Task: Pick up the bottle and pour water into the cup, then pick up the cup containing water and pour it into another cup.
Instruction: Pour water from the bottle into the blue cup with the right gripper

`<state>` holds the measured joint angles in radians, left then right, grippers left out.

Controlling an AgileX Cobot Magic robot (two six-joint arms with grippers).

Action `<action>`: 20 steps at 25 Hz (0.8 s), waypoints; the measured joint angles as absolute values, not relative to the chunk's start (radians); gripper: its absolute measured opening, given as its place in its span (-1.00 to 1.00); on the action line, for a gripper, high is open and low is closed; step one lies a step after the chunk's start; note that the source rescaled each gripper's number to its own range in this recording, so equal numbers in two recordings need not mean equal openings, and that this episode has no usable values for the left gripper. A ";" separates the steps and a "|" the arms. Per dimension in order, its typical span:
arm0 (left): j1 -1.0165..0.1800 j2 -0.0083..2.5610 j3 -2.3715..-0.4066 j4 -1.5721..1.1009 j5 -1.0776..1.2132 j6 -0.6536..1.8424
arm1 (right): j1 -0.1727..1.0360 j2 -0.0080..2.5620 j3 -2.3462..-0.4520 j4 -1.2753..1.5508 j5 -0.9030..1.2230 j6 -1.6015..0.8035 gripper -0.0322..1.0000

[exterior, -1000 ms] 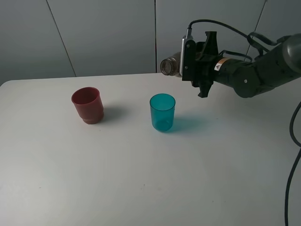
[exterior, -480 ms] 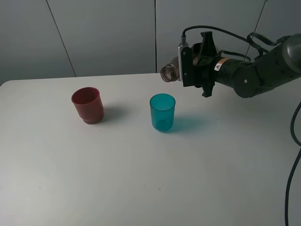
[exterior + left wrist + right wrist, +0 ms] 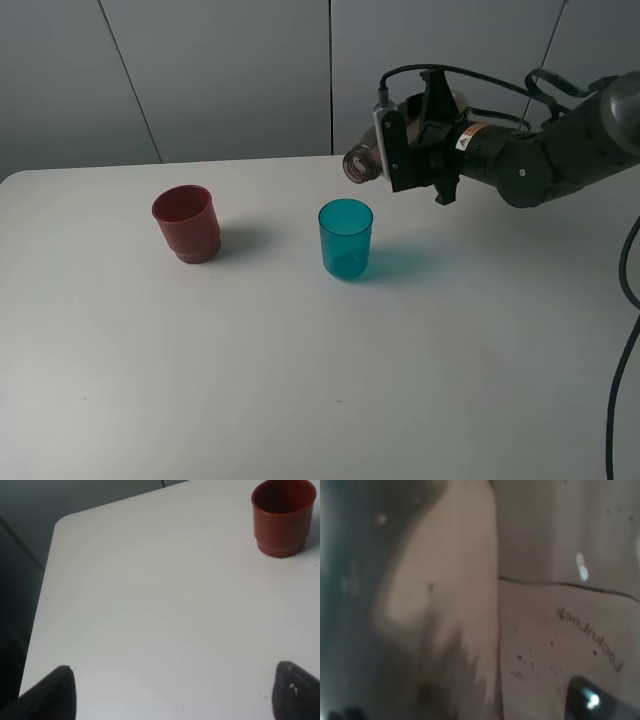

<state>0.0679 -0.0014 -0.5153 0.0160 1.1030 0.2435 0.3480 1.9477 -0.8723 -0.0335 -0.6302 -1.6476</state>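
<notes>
My right gripper point(image 3: 420, 140) is shut on the smoky grey-brown bottle point(image 3: 360, 163) and holds it in the air, tipped over with its open mouth pointing left and slightly down. The mouth hangs just above and right of the teal translucent cup point(image 3: 346, 238), which stands upright mid-table. No stream of water shows. In the right wrist view the bottle point(image 3: 445, 605) fills the picture up close. The dark red cup point(image 3: 187, 223) stands upright to the left, also seen as the red cup point(image 3: 283, 517). My left gripper point(image 3: 172, 690) is open over bare table, far from both cups.
The white table point(image 3: 300, 400) carries only the two cups. Its left edge and rounded corner point(image 3: 57, 525) show in the left wrist view, with dark floor beyond. A grey panelled wall point(image 3: 230, 70) stands behind the table. A black cable point(image 3: 625, 300) hangs at the right.
The right wrist has rolled, tipping the bottle further. Its mouth has dropped lower toward the teal cup. The cups have stayed in place.
</notes>
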 joint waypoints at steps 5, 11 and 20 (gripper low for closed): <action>0.068 -0.001 -0.515 0.016 1.103 0.246 | 0.348 1.948 -0.872 -0.034 -0.630 -1.675 -0.89; 0.068 -0.001 -0.515 0.016 1.103 0.246 | 0.348 1.948 -0.872 -0.034 -0.645 -1.709 -0.89; 0.068 -0.001 -0.515 0.016 1.103 0.246 | 0.348 1.948 -0.872 -0.034 -0.653 -1.744 -0.89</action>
